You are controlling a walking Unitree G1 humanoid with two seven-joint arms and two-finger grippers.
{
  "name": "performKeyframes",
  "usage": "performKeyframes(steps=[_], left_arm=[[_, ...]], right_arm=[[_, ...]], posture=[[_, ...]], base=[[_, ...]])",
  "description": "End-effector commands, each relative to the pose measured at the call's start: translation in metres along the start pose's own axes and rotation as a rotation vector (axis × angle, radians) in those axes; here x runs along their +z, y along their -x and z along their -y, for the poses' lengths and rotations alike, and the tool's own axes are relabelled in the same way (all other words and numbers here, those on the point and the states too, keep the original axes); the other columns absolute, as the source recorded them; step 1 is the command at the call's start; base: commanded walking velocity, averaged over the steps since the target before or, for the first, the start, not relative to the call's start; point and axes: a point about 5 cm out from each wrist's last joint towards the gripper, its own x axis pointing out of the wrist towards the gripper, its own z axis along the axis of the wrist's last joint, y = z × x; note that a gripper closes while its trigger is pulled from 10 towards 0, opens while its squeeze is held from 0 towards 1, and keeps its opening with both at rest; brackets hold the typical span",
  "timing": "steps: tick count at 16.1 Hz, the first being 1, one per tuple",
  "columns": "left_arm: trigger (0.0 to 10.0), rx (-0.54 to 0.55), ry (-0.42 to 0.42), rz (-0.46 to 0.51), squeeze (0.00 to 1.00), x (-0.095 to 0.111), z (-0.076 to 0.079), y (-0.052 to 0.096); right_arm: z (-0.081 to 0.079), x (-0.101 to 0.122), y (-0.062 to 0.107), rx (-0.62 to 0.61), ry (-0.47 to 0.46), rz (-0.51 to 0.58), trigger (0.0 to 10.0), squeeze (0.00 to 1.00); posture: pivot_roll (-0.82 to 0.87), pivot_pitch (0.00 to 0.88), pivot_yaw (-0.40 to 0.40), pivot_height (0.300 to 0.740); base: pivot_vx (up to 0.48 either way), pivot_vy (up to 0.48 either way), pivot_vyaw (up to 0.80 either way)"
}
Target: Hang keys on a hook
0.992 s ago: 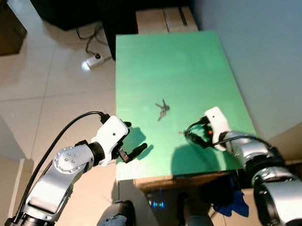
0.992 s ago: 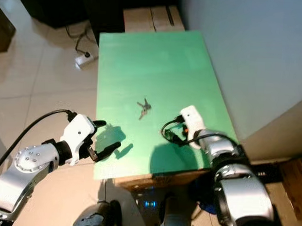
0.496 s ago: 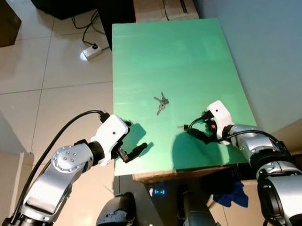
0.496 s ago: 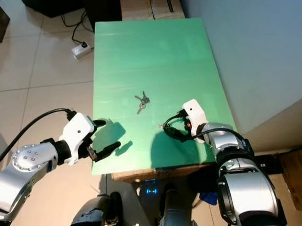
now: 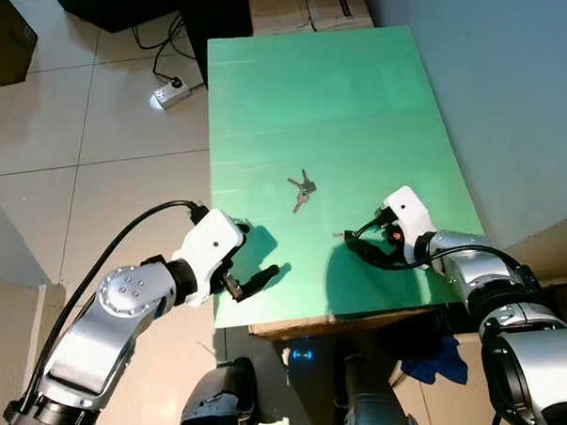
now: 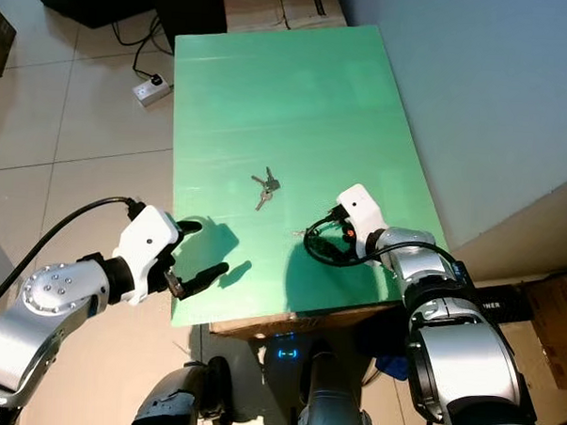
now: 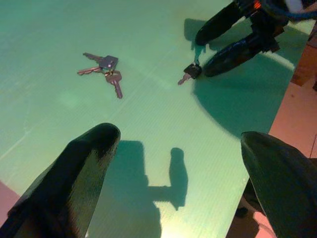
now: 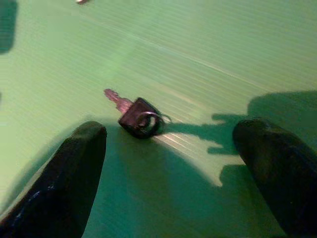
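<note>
Right claw (image 8: 166, 163) is spread wide and hovering low over the green table (image 5: 326, 111), fingers straddling a single black-headed key (image 8: 136, 116) that's lying flat about midway across the table, toward the near side. Nothing gripped yet. My left claw (image 7: 173, 163) is also wide open, parked just off the near left corner and holding nothing. The actual bunch of keys (image 5: 300, 189) sits around the middle of the table, well apart from both claws. So first worry: I'm lined up on the lone key, and if the job means the bunch, I'd be grabbing the wrong thing. Second: that key is thin and flat against a smooth top, so I reckon closing on it could just skate it sideways. Coming down too hard could also pin it instead of picking it up, or I'd pinch the little ring and have the key dangle and slip out. Also, I can't spot any hook from where I'm looking, so even with a clean grab I'd have to turn and hunt for it with a tiny key in my fingers, which is where a loose grip would bite me.
</note>
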Motion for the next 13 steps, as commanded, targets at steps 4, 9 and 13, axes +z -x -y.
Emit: performKeyframes(steps=[4,9,13], left_arm=[[10.0,-0.031,0.002,0.019,0.00,0.0021,0.0042,-0.0006],[10.0,-0.029,0.006,0.034,0.00,0.0020,0.0066,-0.0034],[10.0,-0.026,0.018,0.059,0.00,0.0034,0.0097,-0.0041]], right_arm=[[-0.0087,-0.0100,-0.0031,0.066,0.025,-0.041,3.5,0.00],[-0.0060,-0.0109,-0.0004,0.070,0.035,-0.051,0.0,0.00],[-0.0053,-0.0119,0.0009,0.079,0.031,-0.056,0.0,0.00]], posture=[[0.01,0.354,0.095,0.740],[0.00,0.350,0.094,0.740],[0.00,0.350,0.085,0.740]], base=[[0.000,0.000,0.00],[0.000,0.000,0.00],[0.000,0.000,0.00]])
